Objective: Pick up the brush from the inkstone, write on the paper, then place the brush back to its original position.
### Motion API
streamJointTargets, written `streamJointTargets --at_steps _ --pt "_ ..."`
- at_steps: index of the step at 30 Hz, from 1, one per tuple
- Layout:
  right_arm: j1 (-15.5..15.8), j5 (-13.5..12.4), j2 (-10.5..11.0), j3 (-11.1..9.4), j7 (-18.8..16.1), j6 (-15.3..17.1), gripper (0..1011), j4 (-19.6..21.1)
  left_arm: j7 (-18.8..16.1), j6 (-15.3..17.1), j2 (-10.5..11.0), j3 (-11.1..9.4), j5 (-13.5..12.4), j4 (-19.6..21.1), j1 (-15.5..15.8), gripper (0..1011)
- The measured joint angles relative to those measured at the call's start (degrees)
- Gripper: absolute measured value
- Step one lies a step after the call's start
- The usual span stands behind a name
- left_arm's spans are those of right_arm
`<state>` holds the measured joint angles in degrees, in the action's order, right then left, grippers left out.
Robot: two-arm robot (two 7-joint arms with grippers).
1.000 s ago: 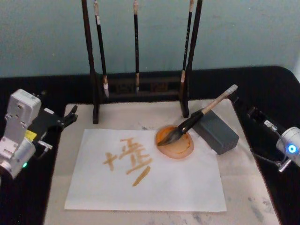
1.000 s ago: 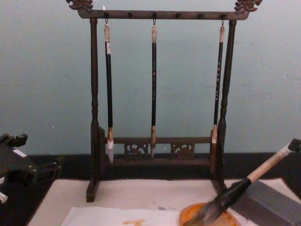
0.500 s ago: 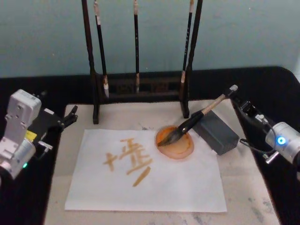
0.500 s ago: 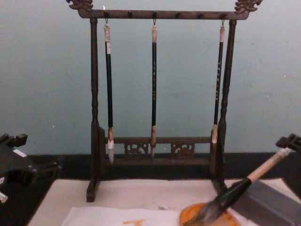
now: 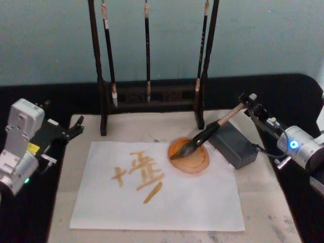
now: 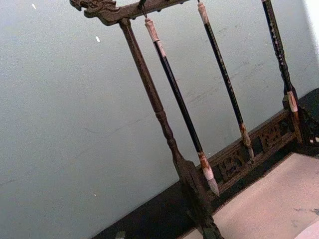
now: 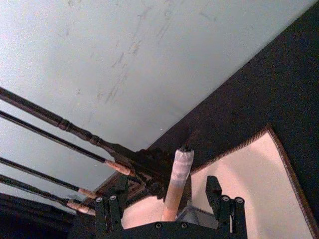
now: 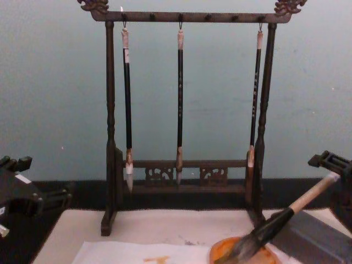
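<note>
Right hand (image 5: 246, 101) sits behind and right of the inkstone (image 5: 196, 161), wide open. Its fingers (image 7: 214, 193) straddle the taped end of the brush (image 5: 205, 133) with a gap on each side, not clamped.

Brush bristles rest in the inkstone; the handle slants up and back to the right, leaning on the grey block (image 5: 234, 146) just right of the inkstone.

Inkstone sits on the back right part of the paper (image 5: 167, 202), which has orange strokes left of the inkstone.

Felt mat (image 5: 263, 202) lies under the paper. Brush rack (image 5: 96, 61) with three slim brushes (image 5: 147, 50) stands behind the inkstone.

Left hand (image 5: 75, 126) is parked far left of the inkstone, at the mat's edge; it is wide open.
</note>
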<state>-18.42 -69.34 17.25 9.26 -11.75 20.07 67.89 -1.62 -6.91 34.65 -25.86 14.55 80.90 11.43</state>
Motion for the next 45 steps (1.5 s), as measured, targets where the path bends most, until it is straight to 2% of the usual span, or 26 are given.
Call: streamJointTargets --at_steps 6,14,16,21,33,36,37,40,41,45 --pt "-1.33 0.0 0.11 0.82 -1.23 -1.85 1000 -2.13 0.0 0.0 0.0 0.0 0.0 0.0 0.0 1010" --pt "-1.22 0.0 0.1 0.72 -1.05 -1.68 999 -1.89 0.0 0.0 0.0 0.0 0.0 0.0 0.0 1010" --pt "-1.2 0.0 0.1 0.71 -1.02 -1.63 964 -1.85 0.0 0.0 0.0 0.0 0.0 0.0 0.0 1010" --pt "-1.14 0.01 0.1 0.67 -0.93 -1.53 864 -1.74 0.0 0.0 0.0 0.0 0.0 0.0 -0.01 1010" --pt "-1.08 0.01 0.1 0.59 -0.79 -1.41 496 -1.62 0.0 0.0 0.0 0.0 0.0 0.0 0.0 1010" --pt "-1.07 0.01 0.1 0.58 -0.77 -1.4 395 -1.61 0.0 0.0 0.0 0.0 0.0 0.0 0.0 1010" --pt "-1.06 0.01 0.1 0.57 -0.75 -1.39 331 -1.6 0.0 0.0 0.0 0.0 0.0 0.0 0.0 1010" --pt "-1.04 0.01 0.1 0.57 -0.74 -1.38 273 -1.6 0.0 0.0 0.0 0.0 0.0 0.0 0.0 1010" --pt "-1.04 0.01 0.1 0.58 -0.73 -1.37 212 -1.58 0.0 0.0 0.0 0.0 0.0 0.0 0.0 1010" --pt "-1.03 -0.01 0.1 0.57 -0.75 -1.36 173 -1.54 0.0 0.0 0.0 0.0 0.0 0.0 0.0 1009"
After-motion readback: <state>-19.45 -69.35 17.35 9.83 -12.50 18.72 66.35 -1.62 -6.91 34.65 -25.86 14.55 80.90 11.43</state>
